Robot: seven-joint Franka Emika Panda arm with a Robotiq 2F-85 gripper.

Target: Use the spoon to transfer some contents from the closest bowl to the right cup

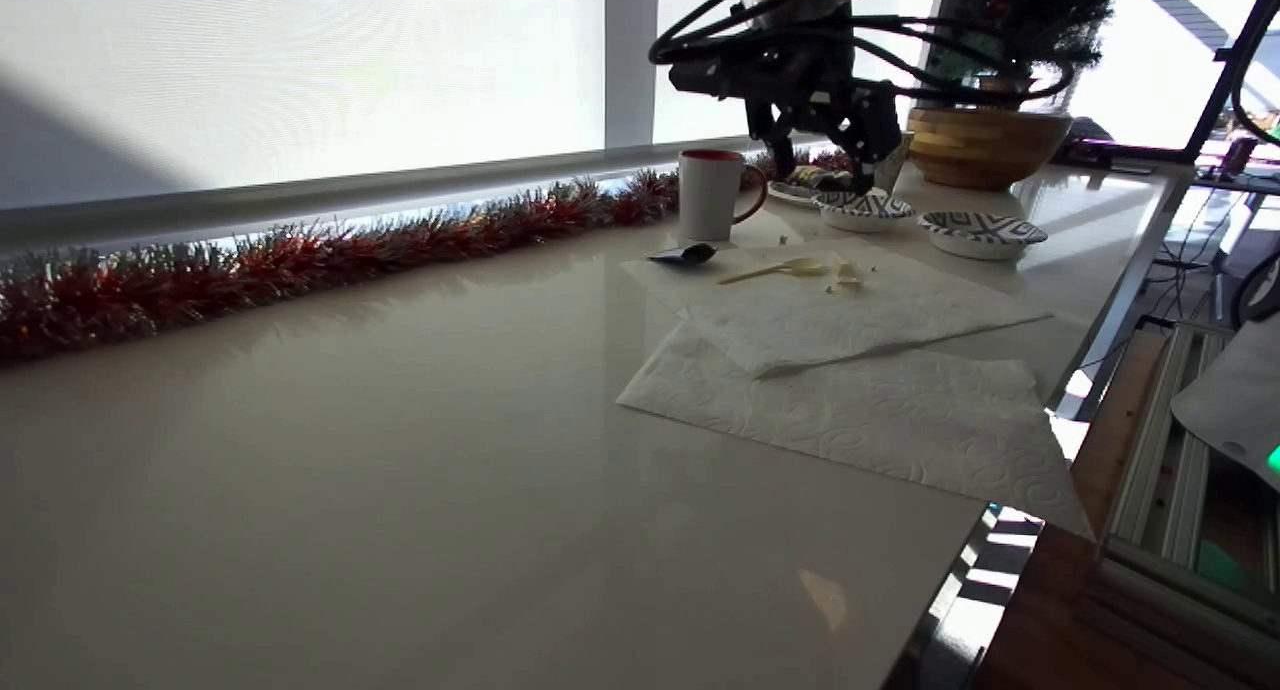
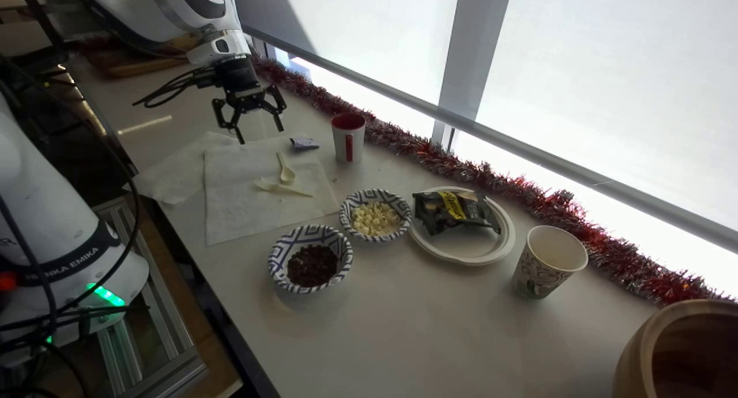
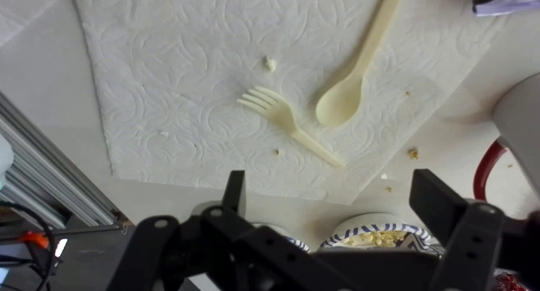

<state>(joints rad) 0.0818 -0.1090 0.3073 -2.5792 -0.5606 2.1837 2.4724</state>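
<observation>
Cream spoon lies inside towel's edge — fork apart.

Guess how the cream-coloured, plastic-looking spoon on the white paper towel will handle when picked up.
The spoon looks slim, so probably light. Its narrow neck may flex. Lying loose on the paper towel, it could slide if nudged.
</observation>
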